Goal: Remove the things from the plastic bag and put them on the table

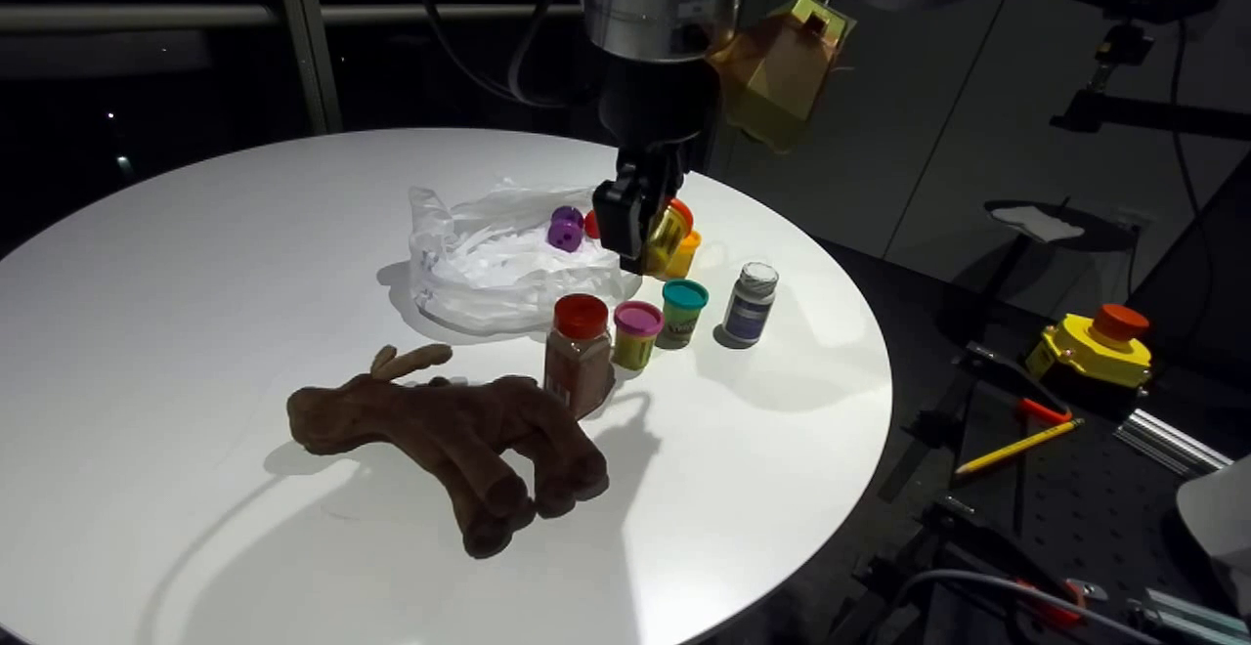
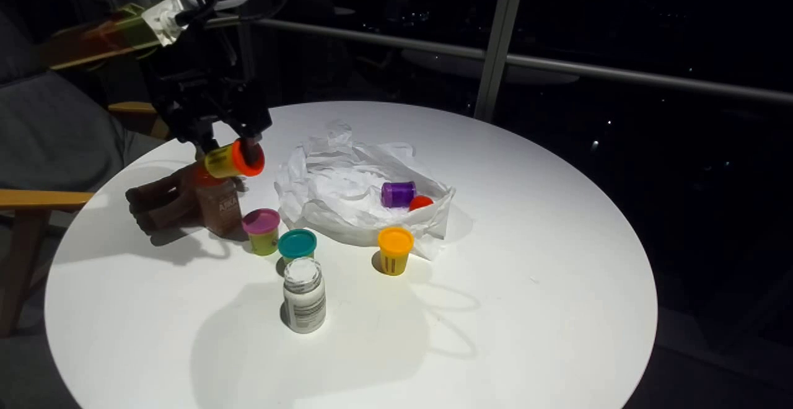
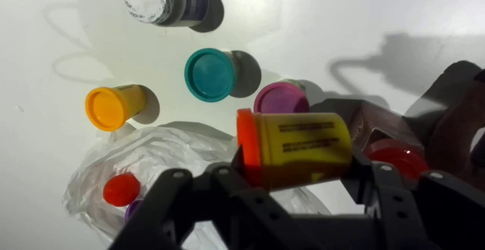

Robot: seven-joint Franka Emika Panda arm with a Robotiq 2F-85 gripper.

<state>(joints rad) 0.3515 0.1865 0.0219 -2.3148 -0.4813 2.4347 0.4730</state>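
Observation:
My gripper (image 3: 297,163) is shut on a yellow jar with an orange-red lid (image 3: 307,138), held sideways by lid and base, above the table (image 2: 526,310). The jar also shows in both exterior views (image 1: 669,235) (image 2: 222,162). The crinkled whitish plastic bag (image 2: 334,211) lies open on the table. A purple jar (image 2: 398,194) and a red-topped thing (image 2: 421,202) are inside it. The brown plush animal (image 1: 440,420) lies on the table. Outside the bag stand a red-lidded jar (image 1: 579,357), a pink-lidded jar (image 1: 637,334), a teal-lidded jar (image 1: 683,313) and an orange-yellow jar (image 2: 395,251).
A white bottle with a purple label (image 1: 751,303) stands near the teal-lidded jar. In the wrist view, the held jar overlaps the pink-lidded jar (image 3: 281,97) and is close to the red-lidded jar (image 3: 396,157). The bag lies partly behind the gripper.

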